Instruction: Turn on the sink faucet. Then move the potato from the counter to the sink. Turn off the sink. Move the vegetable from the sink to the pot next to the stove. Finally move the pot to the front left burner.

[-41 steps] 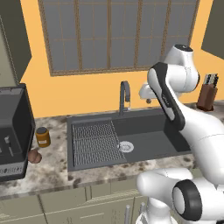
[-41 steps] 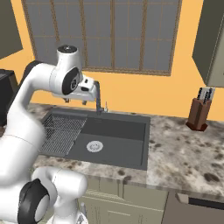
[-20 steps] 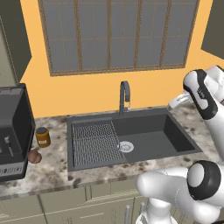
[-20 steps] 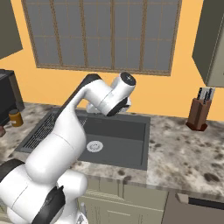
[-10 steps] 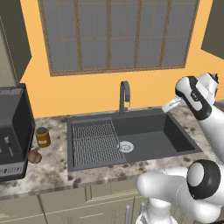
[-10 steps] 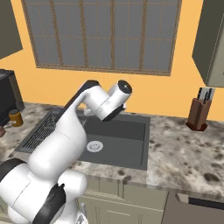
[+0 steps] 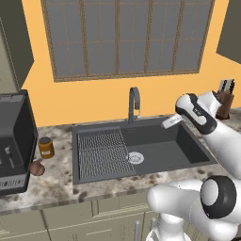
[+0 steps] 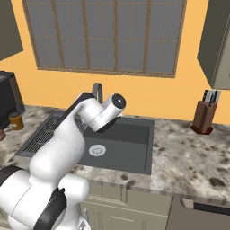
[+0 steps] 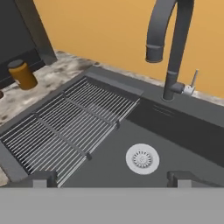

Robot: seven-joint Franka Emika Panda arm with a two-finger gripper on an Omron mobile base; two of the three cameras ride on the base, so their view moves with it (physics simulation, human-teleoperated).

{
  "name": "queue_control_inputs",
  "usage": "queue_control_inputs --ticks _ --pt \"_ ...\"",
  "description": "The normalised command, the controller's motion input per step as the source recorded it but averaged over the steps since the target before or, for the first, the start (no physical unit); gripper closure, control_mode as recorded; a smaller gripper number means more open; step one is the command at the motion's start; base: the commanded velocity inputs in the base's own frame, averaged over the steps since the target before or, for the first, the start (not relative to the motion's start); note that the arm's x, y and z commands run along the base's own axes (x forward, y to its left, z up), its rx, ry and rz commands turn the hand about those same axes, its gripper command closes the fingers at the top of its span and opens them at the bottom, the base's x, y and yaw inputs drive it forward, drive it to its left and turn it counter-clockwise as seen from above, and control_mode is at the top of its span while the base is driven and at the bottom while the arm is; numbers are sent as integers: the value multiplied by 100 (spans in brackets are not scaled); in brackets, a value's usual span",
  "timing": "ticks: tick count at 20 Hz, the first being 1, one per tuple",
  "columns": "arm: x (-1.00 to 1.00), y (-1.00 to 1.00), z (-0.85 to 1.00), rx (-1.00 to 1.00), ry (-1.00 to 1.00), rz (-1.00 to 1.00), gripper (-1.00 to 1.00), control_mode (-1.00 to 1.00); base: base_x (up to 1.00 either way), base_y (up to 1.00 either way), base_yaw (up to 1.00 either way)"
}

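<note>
The two-finger gripper (image 9: 113, 178) stands with its jaws wide apart, holding nothing. It hangs over the right part of the dark grey recessed sink (image 7: 188, 141) and looks back across the basin.

Change noted: two seconds ago the hand was close against the tall dark curved faucet (image 9: 173, 48). It has since swung off to the right and is well apart from it. No stream falls from the spout, so I cannot confirm that the faucet step succeeded.

The brown rounded potato (image 7: 36, 168) lies on the speckled stone counter (image 7: 56, 181) just beside the black coffee machine (image 7: 14, 136), far left of the gripper. A long reach across the sink is needed next.

Count:
- one faucet
- one small silver lever (image 9: 192, 83)
- one round drain (image 9: 142, 157)
- one wire rack (image 9: 65, 127)
- one amber jar (image 7: 45, 147)
- one potato
- one wooden knife block (image 8: 204, 114)
</note>
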Motion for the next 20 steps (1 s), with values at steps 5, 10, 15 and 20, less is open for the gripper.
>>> queue_control_inputs --ticks 5,10,15,20 --pt "39 -4 -27 1 -21 17 -100 -100 0 0 0" --pt "28 -14 -14 1 -9 14 -100 -100 0 0 0" --pt "38 -19 -1 2 0 10 -100 -100 0 0 0" --pt "55 -6 -6 6 -4 15 -100 -100 0 0 0"
